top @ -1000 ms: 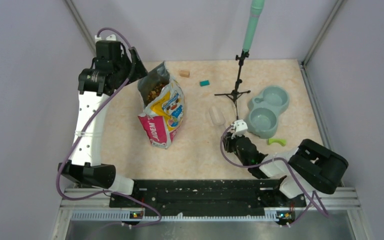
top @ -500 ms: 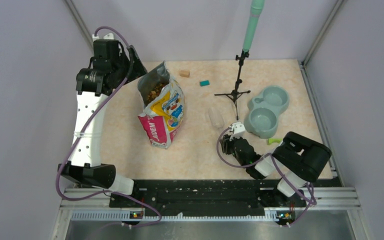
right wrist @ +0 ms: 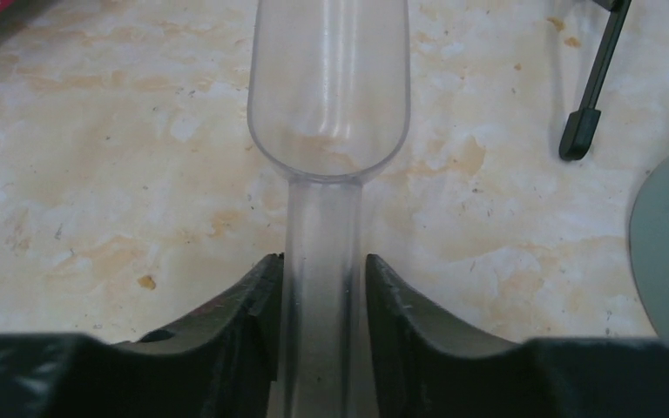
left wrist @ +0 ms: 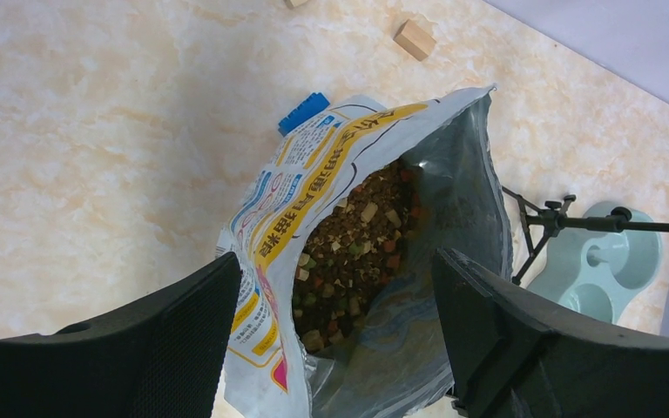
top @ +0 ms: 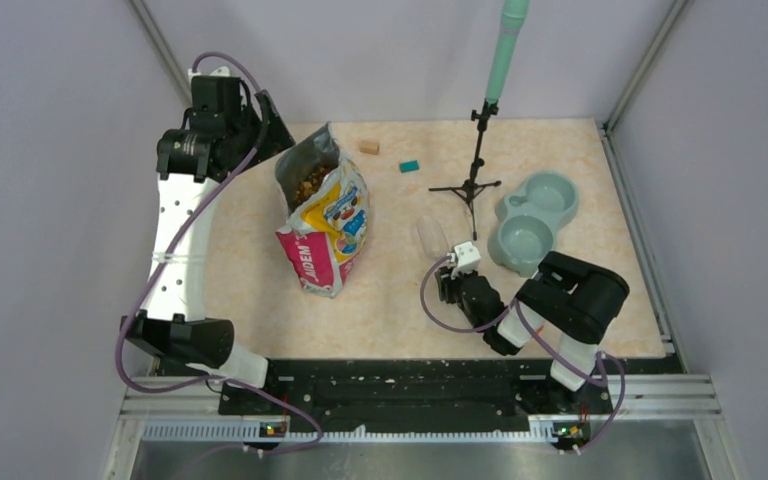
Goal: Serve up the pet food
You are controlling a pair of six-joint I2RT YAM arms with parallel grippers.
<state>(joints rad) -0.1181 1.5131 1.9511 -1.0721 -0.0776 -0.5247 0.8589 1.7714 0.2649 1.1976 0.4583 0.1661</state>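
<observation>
Left arm rises along the table's left side and bends over the far-left corner; left gripper (left wrist: 333,266) hangs above the standing bag (top: 325,225), jaws spread wide to either side of its open mouth, touching nothing. Pet food (left wrist: 357,235) lies inside that bag, a mixed brown heap visible through the opening.

Right arm folds low over the near-right part of the table; right gripper (right wrist: 324,261) points away from the bases, its fingers (right wrist: 253,305) flanking the handle of a clear scoop (right wrist: 329,78) that lies flat; the sides sit so close that it cannot be told whether they pinch the handle or merely bracket it.

Surface is a beige marbled table (top: 260,270) enclosed by plain pale walls; a pale green double bowl (top: 532,222) sits at the right, a black tripod stand (top: 475,150) beside it; a wooden block (top: 368,147) and a teal block (top: 409,166) lie near the far edge.

Compared with a second ago, the right arm has swung leftward from the table's right edge and come down around the scoop's handle; left arm, bag, bowl and blocks hold much the same positions.
</observation>
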